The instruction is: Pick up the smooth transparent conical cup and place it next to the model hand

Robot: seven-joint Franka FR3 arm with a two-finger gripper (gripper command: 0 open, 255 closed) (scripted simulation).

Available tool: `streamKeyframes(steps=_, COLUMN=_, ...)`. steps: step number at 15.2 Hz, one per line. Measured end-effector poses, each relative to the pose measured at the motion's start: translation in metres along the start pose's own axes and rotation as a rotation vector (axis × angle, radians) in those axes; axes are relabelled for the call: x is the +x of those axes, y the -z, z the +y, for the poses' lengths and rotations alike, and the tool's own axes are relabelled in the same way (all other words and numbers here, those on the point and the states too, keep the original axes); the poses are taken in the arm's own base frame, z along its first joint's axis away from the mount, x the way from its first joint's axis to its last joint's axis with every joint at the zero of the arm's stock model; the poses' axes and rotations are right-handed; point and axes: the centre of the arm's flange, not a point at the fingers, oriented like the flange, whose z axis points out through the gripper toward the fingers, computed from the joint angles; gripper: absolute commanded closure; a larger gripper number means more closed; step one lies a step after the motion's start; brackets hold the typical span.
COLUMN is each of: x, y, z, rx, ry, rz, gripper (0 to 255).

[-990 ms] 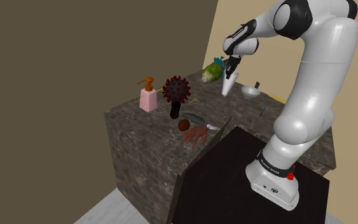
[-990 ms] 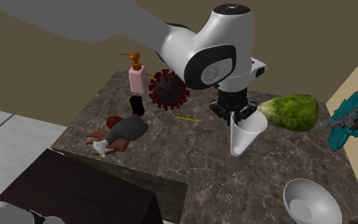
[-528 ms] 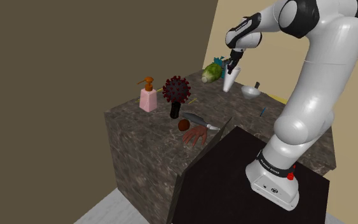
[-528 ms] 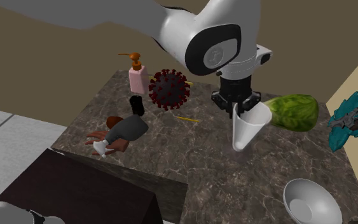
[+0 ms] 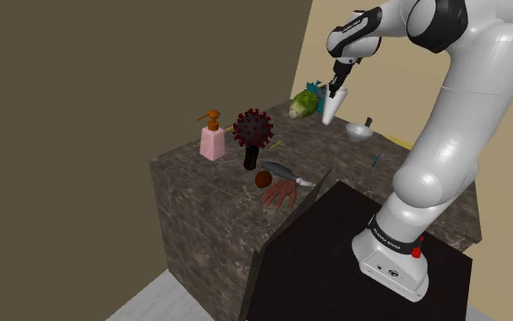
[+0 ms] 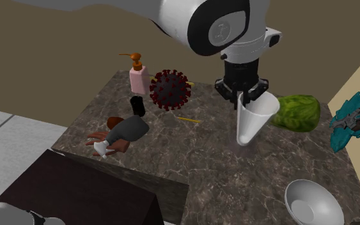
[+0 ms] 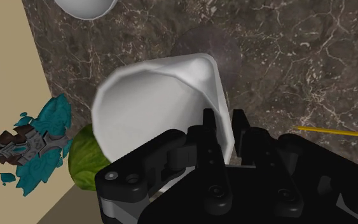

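Note:
A white conical cup hangs point down above the dark marble counter, clear of it. My gripper is shut on the cup's rim, one finger inside and one outside. The brown model hand lies near the counter's front corner, partly under a grey tool, far from the cup.
On the counter stand a pink soap dispenser, a dark red spiky virus model, a black object and a green lettuce. A white bowl, a yellow pencil and a teal object lie nearby.
The gripper has risen with the cup, lifting it higher above the counter and slightly toward the lettuce. Nothing else has moved.

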Motion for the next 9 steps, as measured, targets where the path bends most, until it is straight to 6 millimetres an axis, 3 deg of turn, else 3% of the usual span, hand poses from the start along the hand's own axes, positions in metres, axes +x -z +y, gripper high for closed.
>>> streamKeyframes(steps=9, x=0.003, y=0.045, z=0.01, rx=0.0, ry=0.0, rz=0.0, gripper=255)
